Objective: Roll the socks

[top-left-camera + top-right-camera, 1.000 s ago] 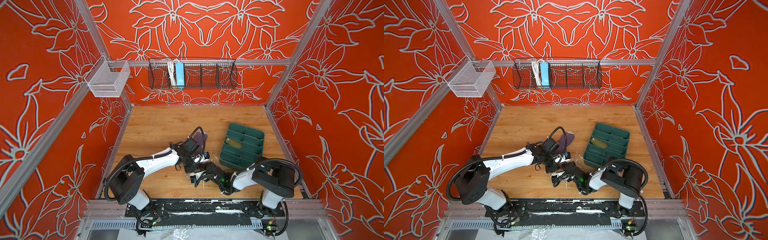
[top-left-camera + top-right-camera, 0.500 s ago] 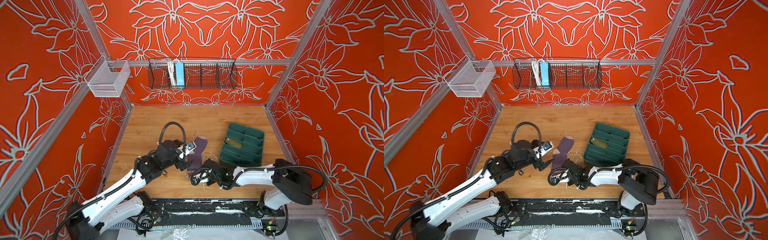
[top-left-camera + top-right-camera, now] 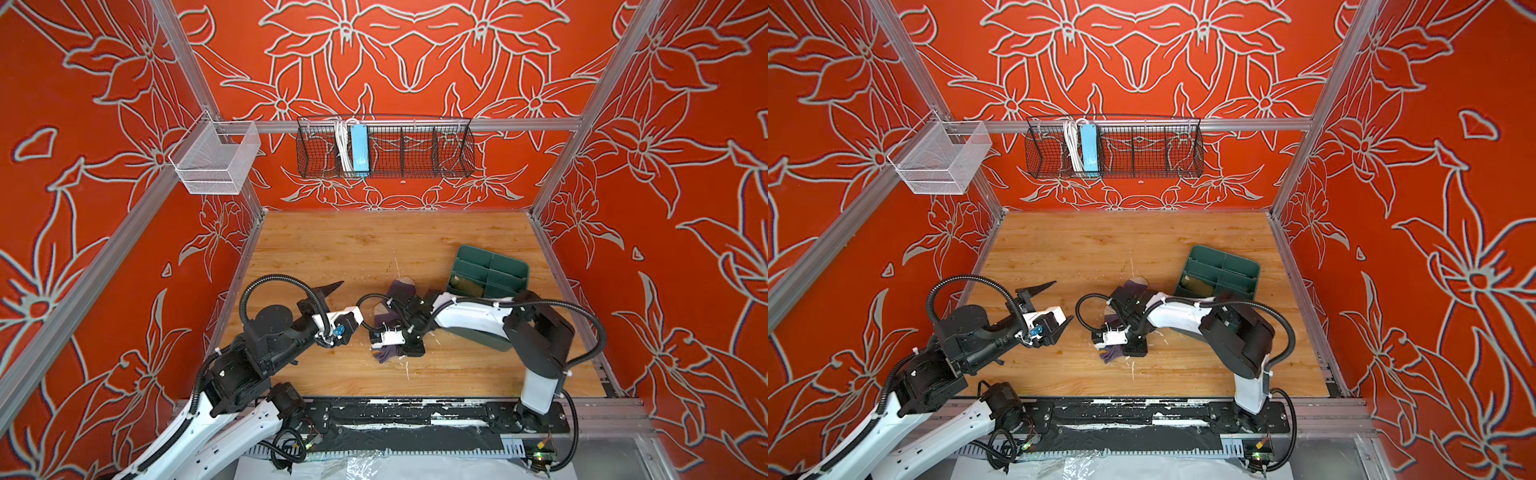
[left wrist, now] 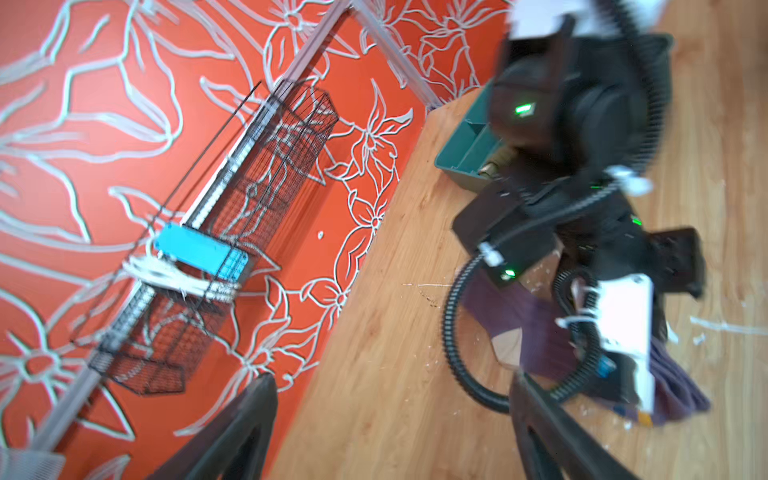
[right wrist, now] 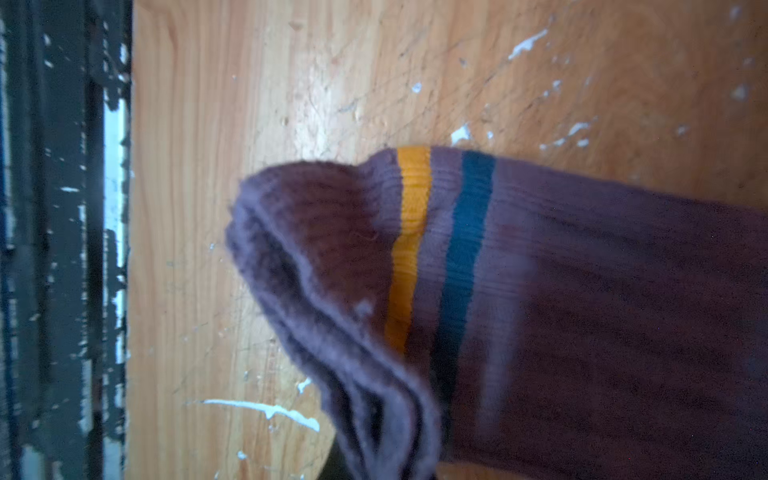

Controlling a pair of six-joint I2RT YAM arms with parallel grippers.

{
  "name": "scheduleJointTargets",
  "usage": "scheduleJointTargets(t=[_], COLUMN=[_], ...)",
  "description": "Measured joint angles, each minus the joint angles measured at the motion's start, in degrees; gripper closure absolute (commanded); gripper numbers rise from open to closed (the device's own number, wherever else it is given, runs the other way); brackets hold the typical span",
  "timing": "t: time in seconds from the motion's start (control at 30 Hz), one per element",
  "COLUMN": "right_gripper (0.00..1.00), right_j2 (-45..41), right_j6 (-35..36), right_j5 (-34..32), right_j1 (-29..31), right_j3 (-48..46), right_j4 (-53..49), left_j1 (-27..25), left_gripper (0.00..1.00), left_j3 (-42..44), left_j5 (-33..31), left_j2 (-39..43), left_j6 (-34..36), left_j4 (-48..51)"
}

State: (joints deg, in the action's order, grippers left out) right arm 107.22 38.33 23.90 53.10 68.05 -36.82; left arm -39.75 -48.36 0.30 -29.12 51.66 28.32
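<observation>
At the front centre of the table (image 3: 332,245), the right gripper (image 3: 406,351) is pressed together on the purple sock (image 5: 582,270) by its yellow-and-navy striped cuff. The sock runs from there toward the far edge, beige heel and toe showing. To its left and apart from it, the left gripper (image 3: 1062,301) hangs above bare wood with its jaws spread wide, holding nothing. Farther back, toward the right edge, an olive sock (image 3: 462,282) lies in a left-side compartment of the green tray (image 3: 494,259), partly hidden by the right arm. A wire basket (image 3: 415,145) hangs on the back wall.
</observation>
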Motion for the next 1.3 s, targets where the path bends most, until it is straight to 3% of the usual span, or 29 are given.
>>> scheduleJointTargets(t=[0.13,0.3,0.53,0.63,0.73,0.9,1.13,1.3], right_gripper=[1.00,1.00,1.00,1.00,1.00,1.00,1.00,1.00], right_j2=[3.4,7.0,8.8,10.0,10.9,11.2,11.3,11.3], right_j6=[-1.5,-3.0,-4.1,-4.4,-4.5,-4.5,-4.5,-4.5], right_j5=[3.5,6.6,8.3,8.9,9.7,9.9,10.0,10.0], right_j1=[-1.6,-3.1,-4.4,-5.0,-5.5,-5.7,-5.9,-5.9], right_j3=[4.1,8.3,10.3,11.5,12.6,12.9,12.9,12.9], right_j4=[-5.3,-10.3,-12.7,-14.1,-15.3,-15.8,-15.9,-15.9], left_j1=[0.0,-1.9,-17.1,-24.3,-28.1,-28.3,-26.1,-23.8], left_gripper=[0.14,0.15,0.19,0.20,0.19,0.18,0.23,0.26], left_j3=[-2.6,0.2,8.9,12.7,16.8,23.1,21.0,21.0], left_j5=[2.6,4.1,-0.3,-3.9,-6.8,-9.3,-12.2,-14.5], left_j2=[-1.6,-3.8,-7.9,-10.6,-14.1,-21.0,-33.3,-35.5], left_j6=[4.5,8.1,7.8,4.9,1.2,-4.6,-11.8,-14.3], left_j4=[3.3,5.1,5.9,4.0,0.6,-6.0,-14.2,-17.0])
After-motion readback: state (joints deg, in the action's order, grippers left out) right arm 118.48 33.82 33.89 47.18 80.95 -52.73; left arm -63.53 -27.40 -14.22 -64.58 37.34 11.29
